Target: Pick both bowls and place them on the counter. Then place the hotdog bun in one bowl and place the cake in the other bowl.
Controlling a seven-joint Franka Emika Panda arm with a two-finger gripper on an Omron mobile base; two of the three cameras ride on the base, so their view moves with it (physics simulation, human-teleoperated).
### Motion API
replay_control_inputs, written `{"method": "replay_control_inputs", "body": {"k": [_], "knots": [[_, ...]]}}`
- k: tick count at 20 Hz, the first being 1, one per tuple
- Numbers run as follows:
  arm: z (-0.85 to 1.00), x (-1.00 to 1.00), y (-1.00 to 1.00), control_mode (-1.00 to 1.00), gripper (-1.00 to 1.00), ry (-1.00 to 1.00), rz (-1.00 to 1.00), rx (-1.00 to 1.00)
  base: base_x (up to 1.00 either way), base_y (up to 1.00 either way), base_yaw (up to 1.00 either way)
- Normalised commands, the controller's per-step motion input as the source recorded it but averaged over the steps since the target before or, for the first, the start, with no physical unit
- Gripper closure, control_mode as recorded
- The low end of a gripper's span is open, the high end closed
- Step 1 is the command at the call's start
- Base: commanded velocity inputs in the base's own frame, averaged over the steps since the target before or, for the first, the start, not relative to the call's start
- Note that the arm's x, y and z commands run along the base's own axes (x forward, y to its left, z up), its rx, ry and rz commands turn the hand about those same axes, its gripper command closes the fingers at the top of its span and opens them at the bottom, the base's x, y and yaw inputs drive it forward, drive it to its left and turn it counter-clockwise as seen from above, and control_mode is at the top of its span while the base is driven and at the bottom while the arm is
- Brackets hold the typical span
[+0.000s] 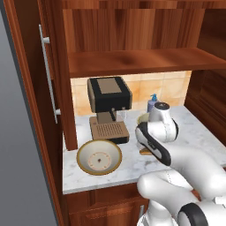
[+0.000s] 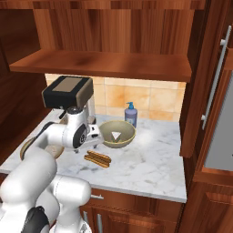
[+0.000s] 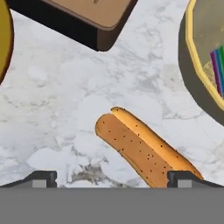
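Currently, the gripper (image 3: 111, 178) is held above the hotdog bun (image 3: 146, 153) with its fingertips (image 3: 40, 177) spread wide and nothing between them. In the hand view the bun is seen lying on the counter (image 3: 57, 113), its long axis running diagonally from the middle of the view toward the right-hand fingertip, so that most of its length sits off-centre between the tips; a turn of the wrist and a small shift are judged necessary before the fingers can close across its narrow width.

Both bowls are already set on the marble. The shallow cream bowl (image 1: 99, 156) is shown empty in the left base view, in front of the coffee machine (image 1: 109, 108), while the bun itself is almost hidden there by the arm. In the right base view the bun (image 2: 97, 158) is seen whole, just in front of the deeper olive bowl (image 2: 117, 134). The cake (image 3: 217, 70) is seen inside that bowl as coloured stripes.
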Motion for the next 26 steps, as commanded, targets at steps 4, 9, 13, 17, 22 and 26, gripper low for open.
{"method": "replay_control_inputs", "body": {"k": [4, 9, 13, 17, 22, 26], "knots": [[-0.19, 0.08, 0.07, -1.00, -1.00, -0.07, 0.00, -0.09, 0.00, 0.00, 0.00], [-0.12, 0.16, 0.00, -1.00, -1.00, -0.09, 0.02, -0.08, 0.00, 0.00, 0.00], [-0.15, 0.11, 0.02, -1.00, -1.00, -0.01, 0.04, -0.05, 0.00, 0.00, 0.00], [-0.17, -0.02, 0.05, -1.00, -1.00, 0.02, 0.04, 0.00, 0.00, 0.00, 0.00], [-0.26, 0.01, 0.00, -1.00, -1.00, 0.03, 0.06, 0.00, 0.00, 0.00, 0.00], [-0.28, 0.02, -0.01, -1.00, -1.00, 0.03, 0.06, 0.00, 0.00, 0.00, 0.00]]}}
